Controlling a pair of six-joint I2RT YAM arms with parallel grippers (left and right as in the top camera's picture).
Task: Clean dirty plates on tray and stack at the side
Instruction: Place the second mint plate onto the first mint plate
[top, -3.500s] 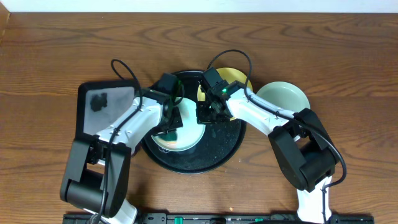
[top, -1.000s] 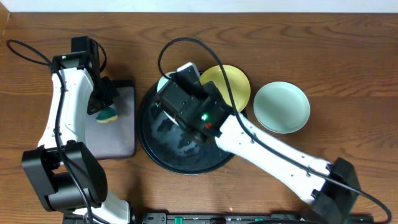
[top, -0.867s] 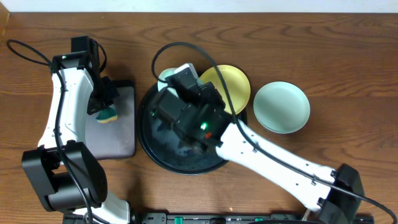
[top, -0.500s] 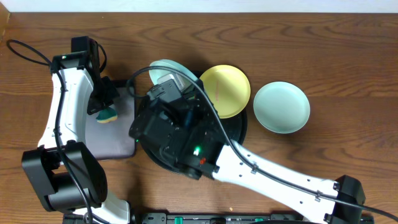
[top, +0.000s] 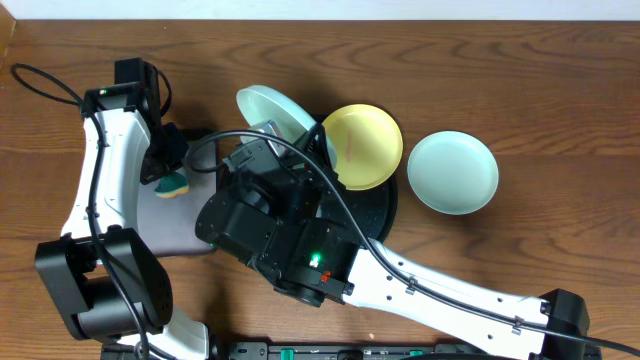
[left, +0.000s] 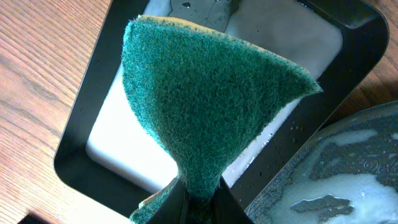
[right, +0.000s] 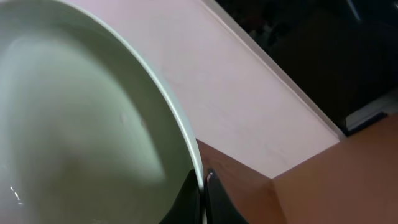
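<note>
Lifted off the large round black tray (top: 380, 215), a pale mint-green plastic plate (top: 265, 105) hangs tilted, rim pinched in the right gripper (right: 203, 186), apparently for stacking; the left gripper (left: 198, 202) clamps a green sponge (left: 205, 106) aside.

Pale mint-green plate near far edge (top: 270, 108), matching mint-green plate toward right edge (top: 452, 172), pale yellow plate (top: 365, 148). Black round tray (top: 378, 215). Dark green sponge (left: 205, 106), yellow backing. Black rectangular tray (left: 71, 146), white inside. Brown wood-grain surface (top: 560, 80).
</note>
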